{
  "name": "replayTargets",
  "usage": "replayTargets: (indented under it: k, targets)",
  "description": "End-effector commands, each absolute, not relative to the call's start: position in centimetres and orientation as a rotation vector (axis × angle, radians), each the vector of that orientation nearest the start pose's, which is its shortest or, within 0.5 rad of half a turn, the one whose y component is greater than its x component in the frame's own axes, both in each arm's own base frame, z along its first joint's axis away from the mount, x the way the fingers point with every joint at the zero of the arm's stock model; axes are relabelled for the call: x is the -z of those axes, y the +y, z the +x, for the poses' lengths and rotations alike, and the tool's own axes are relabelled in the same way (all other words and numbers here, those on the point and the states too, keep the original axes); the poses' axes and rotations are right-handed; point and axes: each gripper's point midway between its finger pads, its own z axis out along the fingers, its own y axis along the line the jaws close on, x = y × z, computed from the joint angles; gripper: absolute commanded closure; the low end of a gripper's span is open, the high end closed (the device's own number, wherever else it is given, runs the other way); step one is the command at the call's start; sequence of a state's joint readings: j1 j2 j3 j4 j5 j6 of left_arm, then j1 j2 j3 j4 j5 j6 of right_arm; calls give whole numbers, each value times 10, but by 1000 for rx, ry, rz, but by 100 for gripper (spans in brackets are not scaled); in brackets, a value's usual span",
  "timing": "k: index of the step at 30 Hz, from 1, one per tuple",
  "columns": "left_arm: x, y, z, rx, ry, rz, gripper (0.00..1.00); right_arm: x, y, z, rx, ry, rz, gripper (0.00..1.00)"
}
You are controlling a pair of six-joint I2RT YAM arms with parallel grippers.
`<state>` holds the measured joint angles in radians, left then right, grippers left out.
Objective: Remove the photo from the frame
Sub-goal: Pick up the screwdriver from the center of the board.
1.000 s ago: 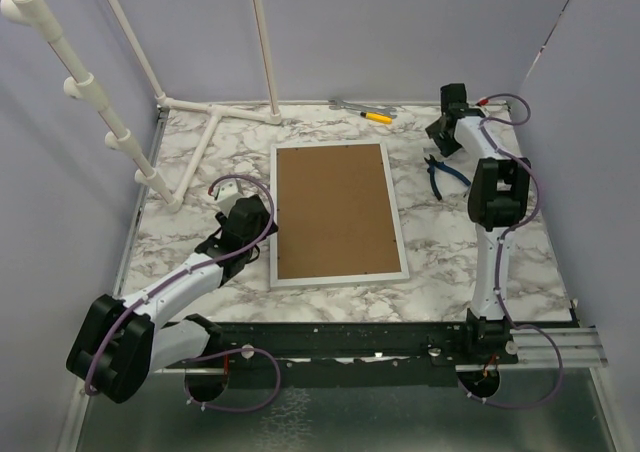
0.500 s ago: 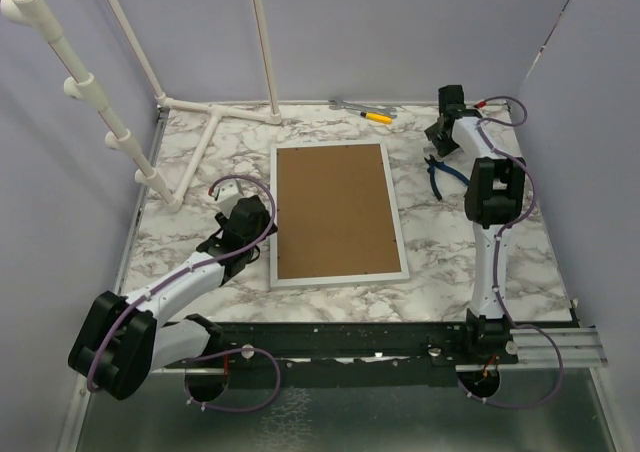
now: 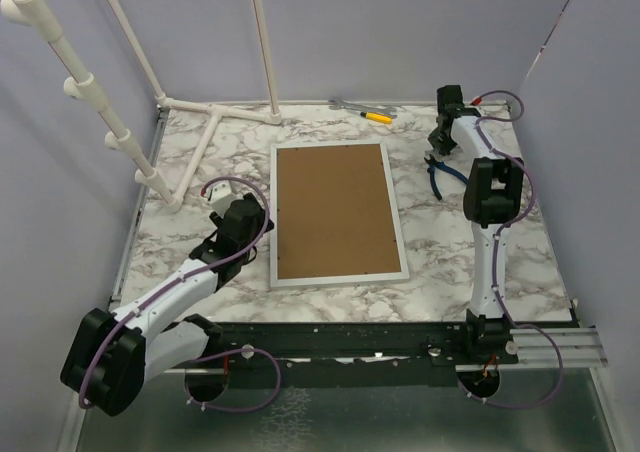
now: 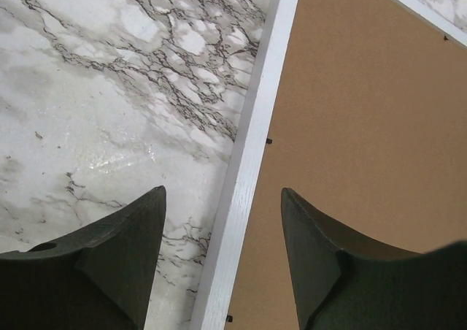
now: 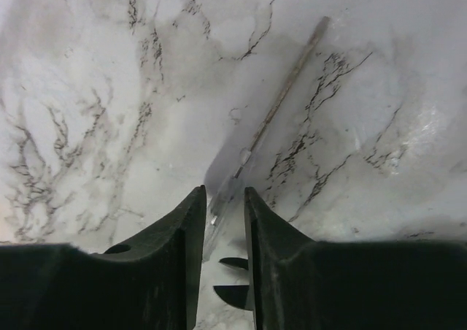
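The frame [image 3: 335, 212] lies face down mid-table, its brown back up inside the white rail [image 4: 255, 125]. The photo is hidden under that back. My left gripper [image 3: 264, 212] [image 4: 222, 189] is open and straddles the frame's left rail, with one finger over the marble and the other over the brown board. Small black tabs [image 4: 268, 141] show along the board's edge. At the back right, my right gripper [image 3: 438, 140] [image 5: 225, 187] is open only narrowly, around the clear handle of a thin-shafted tool [image 5: 281, 100] lying on the marble. A sliver of gap shows beside the handle.
Blue-handled pliers [image 3: 443, 172] lie just in front of the right gripper. A yellow-handled screwdriver [image 3: 377, 117] and grey tools [image 3: 350, 104] sit at the back edge. A white pipe stand [image 3: 215, 122] occupies the back left corner. Walls enclose three sides of the table.
The right jaws have narrowed around the clear handle. The left arm has stayed about where it was over the frame's left rail, its jaws unchanged.
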<state>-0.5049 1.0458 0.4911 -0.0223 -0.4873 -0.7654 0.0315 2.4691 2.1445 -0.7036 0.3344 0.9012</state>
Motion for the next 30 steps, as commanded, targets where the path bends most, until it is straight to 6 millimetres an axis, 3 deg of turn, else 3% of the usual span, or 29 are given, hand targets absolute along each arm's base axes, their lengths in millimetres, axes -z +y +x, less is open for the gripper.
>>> replayTargets:
  k: [1,3,8,12,16,21,25,30]
  targets:
    - [-109,-96,301,246,1978,-568,35,19,-32,541,335,2436,1048,72]
    - [-109,-96,301,249,1976,-565,35,19,-35,535,372,2453,1035,73]
    - [-112,-98,301,258,1975,-551,35,3,-39,525,390,2447,1005,87]
    - [-114,-102,301,277,1981,-537,35,-33,-39,526,334,2371,966,99]
    - [-115,-106,300,306,1987,-525,35,-81,-30,534,194,2284,857,99]
    - [-117,-112,299,345,1997,-511,35,-122,-9,532,5,2223,706,100]
    - [-121,-119,299,380,2005,-483,35,-138,22,524,-207,2227,556,100]
    - [-133,-144,302,508,2011,-385,33,-161,100,495,-732,2177,287,99]
